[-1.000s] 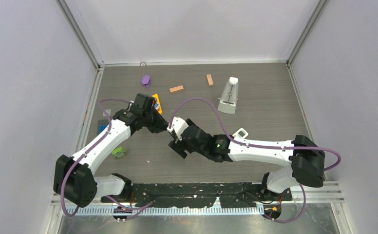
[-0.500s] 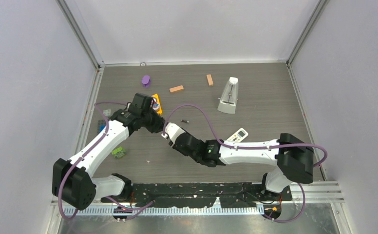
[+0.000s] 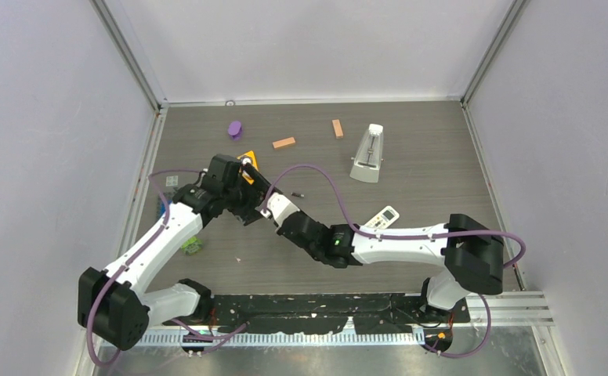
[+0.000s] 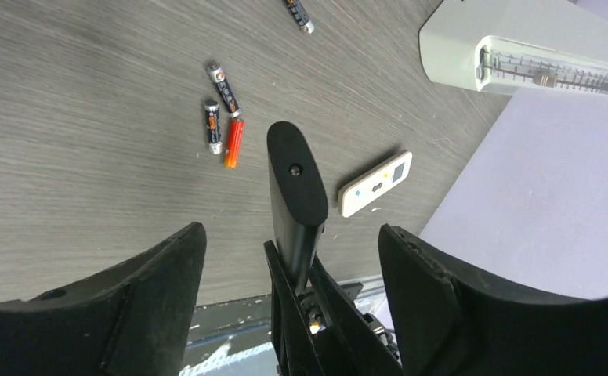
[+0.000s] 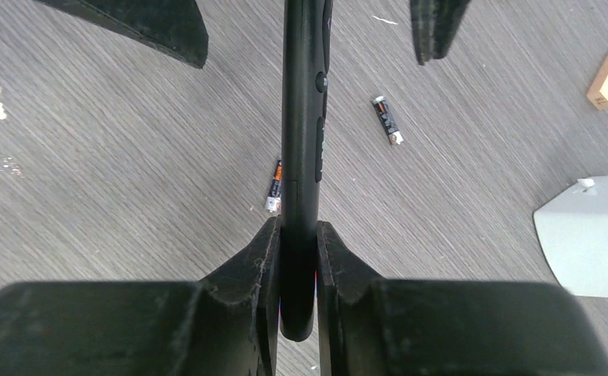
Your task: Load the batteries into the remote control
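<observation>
Right hand (image 5: pixel 298 239) grips the black remote (image 5: pixel 301 117) edgewise; left hand (image 4: pixel 289 258) stands wide around it

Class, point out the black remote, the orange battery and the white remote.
black remote (image 5: pixel 301 117): right wrist view, side edge.
orange battery (image 4: pixel 233 142): left wrist view, mid-body.
white remote (image 4: pixel 375 183): left wrist view, middle of face.

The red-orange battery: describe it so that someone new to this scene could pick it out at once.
In the left wrist view, find the grey table, then the three small batteries lying left of the black remote. The red-orange battery lies beside a dark one; it alone is brightly coloured.
</observation>
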Controlling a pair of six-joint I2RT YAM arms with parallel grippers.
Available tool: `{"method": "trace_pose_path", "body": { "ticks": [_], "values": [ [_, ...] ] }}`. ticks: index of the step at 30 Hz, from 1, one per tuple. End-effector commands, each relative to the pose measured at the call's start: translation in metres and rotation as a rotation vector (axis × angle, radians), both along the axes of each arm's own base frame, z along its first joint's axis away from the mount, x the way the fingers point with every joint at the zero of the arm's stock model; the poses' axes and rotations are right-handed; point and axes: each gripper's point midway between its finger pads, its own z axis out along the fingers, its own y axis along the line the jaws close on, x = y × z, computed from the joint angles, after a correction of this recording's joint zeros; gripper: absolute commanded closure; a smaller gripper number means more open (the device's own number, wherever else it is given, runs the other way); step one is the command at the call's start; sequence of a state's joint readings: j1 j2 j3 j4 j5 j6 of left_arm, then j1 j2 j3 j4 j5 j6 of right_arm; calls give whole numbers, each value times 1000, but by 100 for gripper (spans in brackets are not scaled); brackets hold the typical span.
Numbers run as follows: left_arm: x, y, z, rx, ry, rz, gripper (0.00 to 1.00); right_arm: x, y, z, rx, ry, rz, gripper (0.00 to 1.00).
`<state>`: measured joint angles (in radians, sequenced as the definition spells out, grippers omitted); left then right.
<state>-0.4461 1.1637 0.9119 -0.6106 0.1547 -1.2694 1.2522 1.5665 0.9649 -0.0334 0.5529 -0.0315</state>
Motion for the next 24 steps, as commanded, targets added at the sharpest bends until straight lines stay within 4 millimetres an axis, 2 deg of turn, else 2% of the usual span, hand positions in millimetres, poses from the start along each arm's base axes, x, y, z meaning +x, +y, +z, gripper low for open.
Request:
{"method": "trace_pose_path", "body": {
  "ticks": [1,4,7,8,9,10,11,17,20,24],
  "values": [
    [8,1,17,-2,-136,-31,16,4,14,40,175,2,3,95],
    [13,6,25,14,-226,-42,13,0,15,45,243,83,36,95],
    [19,9,38,6,-346,-55,12,1,14,59,353,193,96,95],
    [19,11,42,0,-383,-57,12,-6,16,66,401,245,138,95],
    [20,12,46,-8,-420,-60,12,1,11,70,428,262,128,95],
    [21,12,54,-23,-467,-68,12,-8,13,75,467,319,177,95],
    [22,12,61,-38,-515,-78,12,-2,9,78,495,344,169,95],
    [18,1,128,-132,-854,-196,11,-17,6,90,581,525,274,95],
    [10,-5,145,-141,-944,-273,11,-22,7,102,649,603,329,95],
    [1,-11,156,-148,-1014,-348,11,-27,6,129,763,673,399,95]
  ]
}}
